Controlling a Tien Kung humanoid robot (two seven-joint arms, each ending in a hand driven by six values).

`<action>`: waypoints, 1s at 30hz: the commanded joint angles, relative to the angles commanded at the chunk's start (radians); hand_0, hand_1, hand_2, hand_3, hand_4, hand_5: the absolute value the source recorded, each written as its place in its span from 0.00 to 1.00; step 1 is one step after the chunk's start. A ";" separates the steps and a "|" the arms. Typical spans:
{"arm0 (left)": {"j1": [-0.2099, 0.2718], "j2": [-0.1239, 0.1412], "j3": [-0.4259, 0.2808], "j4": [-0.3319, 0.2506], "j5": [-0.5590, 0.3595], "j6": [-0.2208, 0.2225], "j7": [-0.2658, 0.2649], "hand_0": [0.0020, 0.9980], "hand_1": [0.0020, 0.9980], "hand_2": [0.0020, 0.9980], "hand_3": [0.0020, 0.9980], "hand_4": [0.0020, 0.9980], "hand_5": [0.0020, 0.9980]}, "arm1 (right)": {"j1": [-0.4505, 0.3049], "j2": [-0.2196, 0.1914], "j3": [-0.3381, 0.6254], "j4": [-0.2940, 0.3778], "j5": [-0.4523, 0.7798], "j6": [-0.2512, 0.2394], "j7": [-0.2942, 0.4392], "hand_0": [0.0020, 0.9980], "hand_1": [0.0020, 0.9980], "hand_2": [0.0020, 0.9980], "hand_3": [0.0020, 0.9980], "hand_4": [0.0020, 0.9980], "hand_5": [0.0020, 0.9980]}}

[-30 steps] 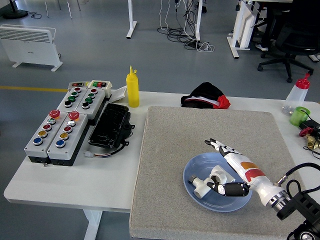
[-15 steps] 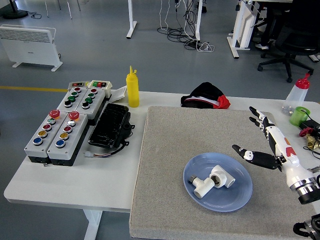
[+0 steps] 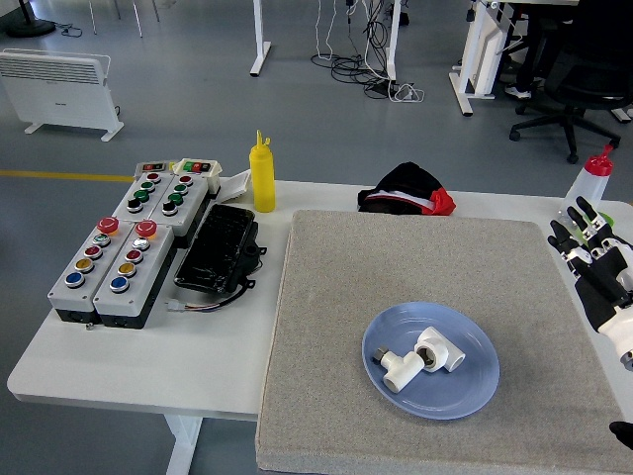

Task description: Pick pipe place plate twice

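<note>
Pipe fittings: two white pieces, first pipe fitting (image 3: 397, 371) and second pipe fitting (image 3: 440, 349), lie touching each other inside the blue plate (image 3: 475, 391) on the grey mat (image 3: 396, 267). Right hand (image 3: 593, 267) sits at the mat's right edge, well apart from the plate, fingers spread, holding nothing. Left arm not visible. Judgement: both placements look complete; no pipe seen outside the plate, so nothing appears left to pick.
</note>
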 joint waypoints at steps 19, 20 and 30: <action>0.007 0.000 -0.006 -0.002 0.012 0.003 0.007 0.58 0.58 0.61 0.60 0.46 1.00 | -0.026 0.001 0.077 -0.048 0.454 0.052 -0.114 0.85 0.80 0.87 0.82 0.62 0.54; 0.007 0.000 -0.006 -0.002 0.011 0.003 0.007 0.58 0.58 0.61 0.60 0.46 1.00 | -0.027 0.000 0.078 -0.049 0.452 0.056 -0.123 0.85 0.80 0.87 0.82 0.62 0.54; 0.005 0.000 -0.007 -0.001 0.014 0.002 0.007 0.58 0.58 0.61 0.60 0.46 1.00 | -0.025 -0.001 0.083 -0.051 0.437 0.057 -0.143 0.84 0.79 0.85 0.81 0.61 0.55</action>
